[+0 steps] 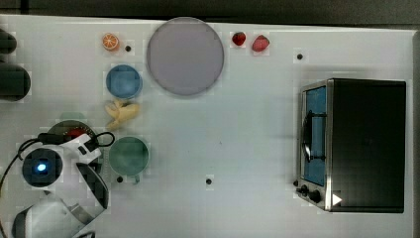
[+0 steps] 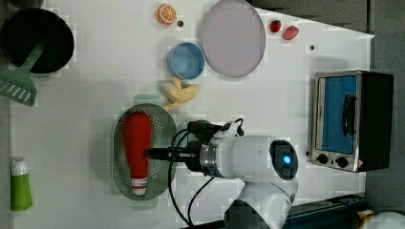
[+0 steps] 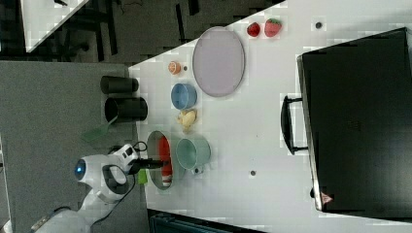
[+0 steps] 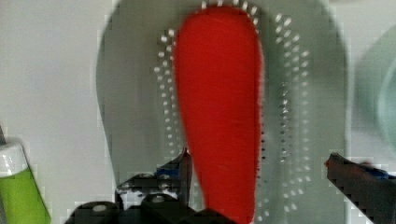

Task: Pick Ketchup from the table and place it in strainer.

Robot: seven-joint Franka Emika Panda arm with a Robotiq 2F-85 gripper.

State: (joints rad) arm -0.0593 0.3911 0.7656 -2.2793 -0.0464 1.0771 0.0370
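Note:
The ketchup point(image 2: 137, 141), a red squeeze bottle with a white cap, lies lengthwise inside the pale green oval strainer point(image 2: 117, 153). In the wrist view the ketchup point(image 4: 219, 112) rests on the perforated floor of the strainer point(image 4: 135, 93). My gripper point(image 4: 259, 157) hangs just above it, open, with one finger close beside the bottle's side and the other well clear of it. From the left view, my gripper point(image 2: 148, 153) reaches over the bottle's middle. The top view shows a red patch of the ketchup point(image 1: 75, 133) beside my wrist, within the strainer point(image 1: 63, 126).
A round green cup point(image 1: 129, 155) stands right next to the strainer, with a banana point(image 1: 121, 113) and blue bowl point(image 1: 124, 81) beyond. A grey plate point(image 1: 184, 56), toaster oven point(image 1: 356, 144), green bottle point(image 2: 20, 186) and black pot point(image 2: 38, 40) are also on the table.

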